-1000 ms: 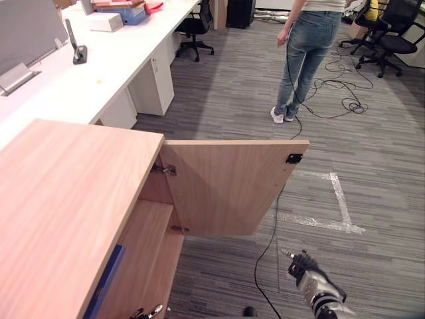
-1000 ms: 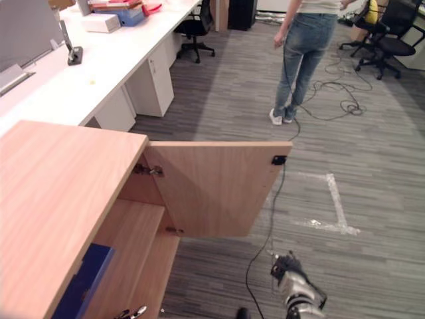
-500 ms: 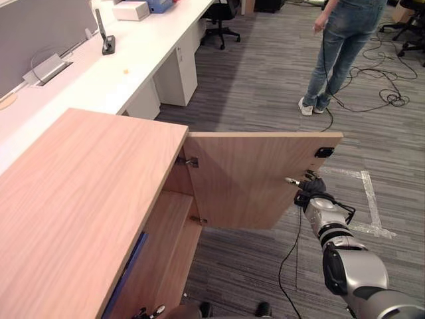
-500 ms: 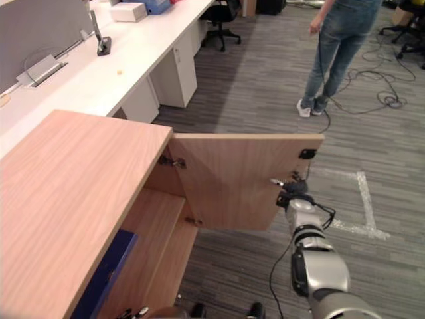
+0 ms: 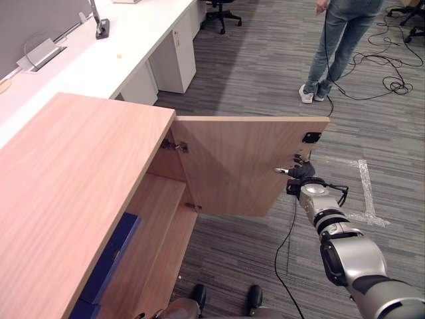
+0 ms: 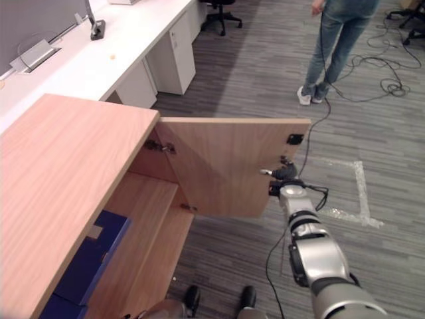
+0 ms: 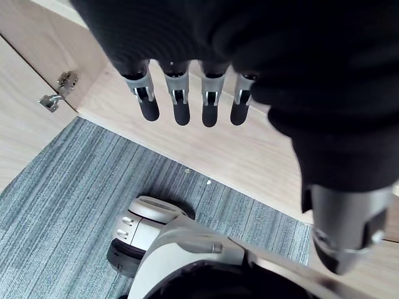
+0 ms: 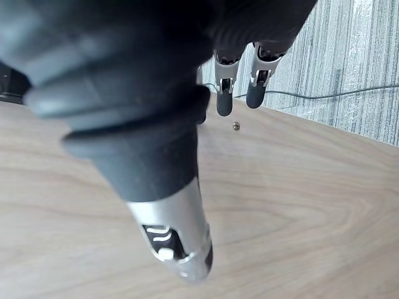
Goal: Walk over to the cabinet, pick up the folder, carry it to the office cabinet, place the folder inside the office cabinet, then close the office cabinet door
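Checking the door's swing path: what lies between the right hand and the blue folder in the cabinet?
Nothing loose: the left eye view shows bare light-wood shelf and grey carpet between the right hand, at the open wooden door, and the blue folder.

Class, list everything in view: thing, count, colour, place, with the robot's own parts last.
office cabinet: 1, light wood, at left
cabinet door: 1, light wood, open
folder: at least 1, blue, inside the cabinet
desk: 1, white, beyond the cabinet
office chair: at least 2, black, by the desk's far end and at upper right
person: 1, blue jeans, standing beyond the door
tape mark: 1, whitish, on the carpet right of the door
right hand: 1, silver and dark, open, by the door's inner face
left hand: 1, silver and dark, open, low before the cabinet
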Tool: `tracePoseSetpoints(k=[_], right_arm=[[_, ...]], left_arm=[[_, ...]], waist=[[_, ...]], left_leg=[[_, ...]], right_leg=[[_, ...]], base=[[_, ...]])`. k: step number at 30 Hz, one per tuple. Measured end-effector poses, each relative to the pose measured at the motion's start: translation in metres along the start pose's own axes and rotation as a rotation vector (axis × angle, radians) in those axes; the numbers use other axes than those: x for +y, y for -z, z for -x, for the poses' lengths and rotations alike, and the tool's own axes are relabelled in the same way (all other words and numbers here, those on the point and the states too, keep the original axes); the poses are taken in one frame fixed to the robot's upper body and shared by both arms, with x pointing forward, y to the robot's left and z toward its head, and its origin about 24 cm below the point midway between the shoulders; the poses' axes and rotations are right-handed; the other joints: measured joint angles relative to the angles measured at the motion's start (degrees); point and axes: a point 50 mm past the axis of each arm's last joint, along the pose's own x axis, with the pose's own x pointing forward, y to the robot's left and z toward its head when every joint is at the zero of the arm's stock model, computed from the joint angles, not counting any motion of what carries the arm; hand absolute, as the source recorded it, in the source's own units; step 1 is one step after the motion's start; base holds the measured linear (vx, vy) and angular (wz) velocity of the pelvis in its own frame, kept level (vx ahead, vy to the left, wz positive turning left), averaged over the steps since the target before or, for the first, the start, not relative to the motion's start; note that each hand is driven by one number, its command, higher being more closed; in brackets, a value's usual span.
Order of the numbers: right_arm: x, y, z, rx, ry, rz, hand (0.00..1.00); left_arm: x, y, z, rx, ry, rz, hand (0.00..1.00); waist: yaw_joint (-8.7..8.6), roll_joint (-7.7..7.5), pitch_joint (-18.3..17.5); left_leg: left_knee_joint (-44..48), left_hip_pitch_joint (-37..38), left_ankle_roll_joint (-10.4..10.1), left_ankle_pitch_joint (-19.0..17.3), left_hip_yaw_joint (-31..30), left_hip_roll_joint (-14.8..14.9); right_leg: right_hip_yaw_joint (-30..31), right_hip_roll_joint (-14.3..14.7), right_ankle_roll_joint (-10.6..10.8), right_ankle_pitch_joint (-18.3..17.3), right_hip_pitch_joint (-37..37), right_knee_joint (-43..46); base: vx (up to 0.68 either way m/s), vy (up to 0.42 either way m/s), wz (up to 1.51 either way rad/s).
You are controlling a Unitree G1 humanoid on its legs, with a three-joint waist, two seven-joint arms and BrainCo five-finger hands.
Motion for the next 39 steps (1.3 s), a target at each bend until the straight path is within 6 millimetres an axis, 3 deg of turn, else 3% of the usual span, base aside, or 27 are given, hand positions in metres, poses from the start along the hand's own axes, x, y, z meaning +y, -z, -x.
tracePoseSetpoints(k=[13,19,25,29,35,39], right_arm=[[-0.010,-0.001,-0.001,-0.012,-0.036,0.042,0.00],[-0.019,0.017,0.002,0.025,-0.032,0.086,0.00],[-0.037,0.021,0.002,0.049,0.031,0.025,0.00],[-0.041,0.023,0.002,0.067,0.043,0.021,0.00],[-0.041,0.043,0.005,0.178,-0.029,0.101,0.00],[-0.047,0.042,0.004,0.181,0.006,0.045,0.00]], left_arm=[[0.004,0.005,0.000,0.029,-0.021,-0.014,0.00],[0.006,0.007,0.000,0.041,-0.028,-0.016,0.00],[0.008,0.008,0.000,0.047,-0.039,-0.022,0.00],[0.011,0.009,0.000,0.050,-0.049,-0.015,0.00],[0.013,0.012,0.000,0.070,-0.047,-0.019,0.00],[0.014,0.013,0.000,0.075,-0.049,-0.015,0.00]], waist=[[-0.87,-0.24,0.14],[-1.11,-0.45,0.10],[-1.55,-1.17,-0.63],[-1.55,-1.64,-0.94],[-1.45,-2.26,-1.89],[-1.41,-2.27,-1.91]], left_leg=[[-0.55,0.70,-0.05,-0.03,0.53,0.57],[-1.19,1.91,-0.02,-0.01,1.47,0.61],[-2.08,2.71,0.02,0.02,2.18,0.68],[-2.24,3.02,0.03,0.02,2.22,0.65],[-2.59,3.74,0.07,0.07,2.15,0.63],[-3.49,4.42,0.06,0.48,2.12,0.63]], right_leg=[[0.71,0.70,-0.15,0.49,0.27,-0.54],[1.52,0.73,-0.18,0.51,0.86,-0.62],[2.14,0.83,-0.18,0.52,0.96,-0.79],[2.12,0.81,-0.21,0.54,1.19,-0.89],[1.98,0.81,-0.26,0.56,1.97,-1.23],[1.96,0.81,-0.29,0.58,2.23,-1.30]], base=[[0.03,-0.007,-0.03],[0.02,0.013,-0.06],[0.03,0.019,-0.08],[0.04,0.023,-0.01],[0.00,0.000,0.00],[0.00,0.000,0.00]])
